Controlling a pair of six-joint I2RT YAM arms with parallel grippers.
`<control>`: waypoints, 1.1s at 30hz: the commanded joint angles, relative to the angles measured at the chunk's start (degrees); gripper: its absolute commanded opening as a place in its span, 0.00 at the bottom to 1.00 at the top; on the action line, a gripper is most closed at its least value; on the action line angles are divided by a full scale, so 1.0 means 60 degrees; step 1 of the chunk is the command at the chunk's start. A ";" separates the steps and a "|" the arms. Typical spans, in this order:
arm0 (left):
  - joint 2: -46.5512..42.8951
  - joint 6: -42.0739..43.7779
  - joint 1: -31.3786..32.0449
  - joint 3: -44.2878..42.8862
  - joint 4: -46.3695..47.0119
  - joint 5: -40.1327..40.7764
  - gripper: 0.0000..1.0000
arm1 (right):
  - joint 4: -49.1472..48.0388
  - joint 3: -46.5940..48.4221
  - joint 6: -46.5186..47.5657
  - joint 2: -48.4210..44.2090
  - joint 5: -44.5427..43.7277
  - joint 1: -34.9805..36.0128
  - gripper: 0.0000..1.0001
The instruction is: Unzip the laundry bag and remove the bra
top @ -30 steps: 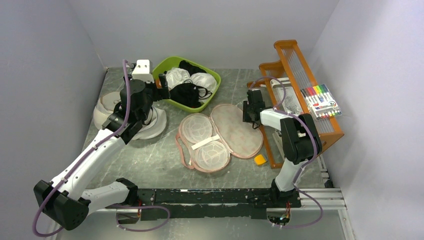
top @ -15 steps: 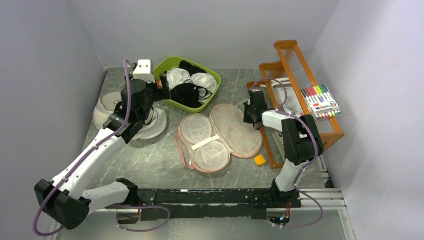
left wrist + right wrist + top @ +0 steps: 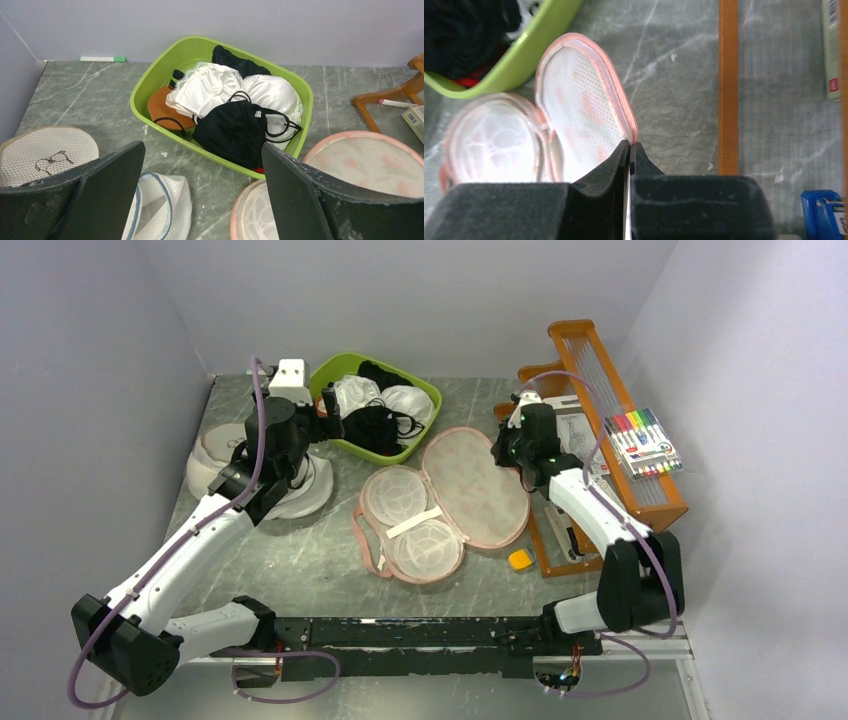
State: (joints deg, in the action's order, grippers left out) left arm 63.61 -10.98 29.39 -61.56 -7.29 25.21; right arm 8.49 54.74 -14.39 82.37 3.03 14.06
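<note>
The pink laundry bag (image 3: 412,520) lies unzipped and spread open at the table's middle, showing its white mesh lining. My right gripper (image 3: 506,452) is shut on the rim of the bag's right flap (image 3: 584,105) and holds that flap tilted up off the table; in the right wrist view the jaws (image 3: 630,145) pinch the pink edge. The black bra (image 3: 372,428) lies in the green tub (image 3: 322,374) among white bras. My left gripper (image 3: 330,422) is open and empty, just left of the tub. In the left wrist view (image 3: 202,148) it faces the black bra (image 3: 232,132).
Round white mesh bags (image 3: 215,455) lie at the left under my left arm. An orange wooden rack (image 3: 600,410) with a marker pack (image 3: 640,440) stands at the right. A small yellow piece (image 3: 520,559) lies by the rack's foot. A white marker lies by the back wall.
My right arm has stretched out and risen toward the back, lifting the bag's right flap by its rim. The left arm has hardly moved.
</note>
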 commanded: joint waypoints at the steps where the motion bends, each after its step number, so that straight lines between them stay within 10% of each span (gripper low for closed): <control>1: 0.0007 -0.0070 -0.0049 -0.0404 -0.0082 -0.0157 0.99 | 0.0474 0.0264 0.0246 -0.1095 -0.0351 0.0015 0.00; 13: -0.0037 -0.0088 -0.0049 -0.0419 -0.0111 -0.0129 0.99 | 0.1590 0.1133 0.0691 -0.1947 -0.1773 0.0661 0.00; 27: -0.0038 -0.0059 -0.0049 -0.0402 -0.0077 -0.0112 0.99 | 0.3215 0.1933 -0.0255 0.0167 -0.5127 0.5399 0.00; 33: 0.0049 -0.0045 -0.0049 -0.0410 -0.0091 -0.0123 0.99 | 0.1260 0.1317 -0.0956 0.1112 -0.2743 0.6057 0.00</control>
State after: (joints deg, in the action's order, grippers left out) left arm 63.61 -11.00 29.39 -61.60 -7.64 25.21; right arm 23.88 64.73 -15.90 87.15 -21.17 49.50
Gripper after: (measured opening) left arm 0.987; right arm 0.007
